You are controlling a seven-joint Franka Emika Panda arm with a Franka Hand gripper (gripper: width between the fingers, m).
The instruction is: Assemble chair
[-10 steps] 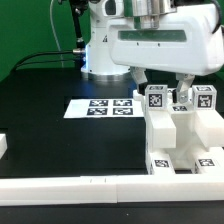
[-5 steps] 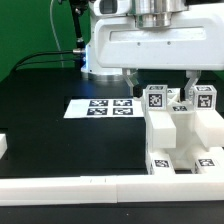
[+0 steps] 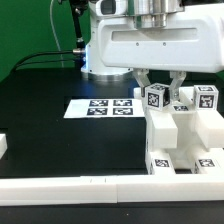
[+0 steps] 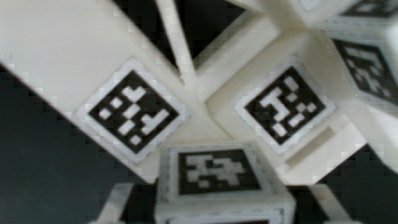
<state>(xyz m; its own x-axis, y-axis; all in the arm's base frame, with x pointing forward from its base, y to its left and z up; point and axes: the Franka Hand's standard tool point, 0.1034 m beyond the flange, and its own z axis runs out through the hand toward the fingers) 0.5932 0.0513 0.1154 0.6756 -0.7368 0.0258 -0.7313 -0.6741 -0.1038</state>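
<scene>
On the black table [image 3: 40, 120], one pincer [image 3: 159, 86] clamps one tagged chair leg [image 3: 156, 99].

The arm hangs vertical, its pincer [image 3: 156, 83] pointing down, fingers narrowly apart.

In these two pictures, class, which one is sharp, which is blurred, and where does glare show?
Exterior view: mostly sharp, marker board tags readable, soft sheen on the glossy robot arm. Wrist view: very close, chair parts soft, the far tag smeared.
</scene>
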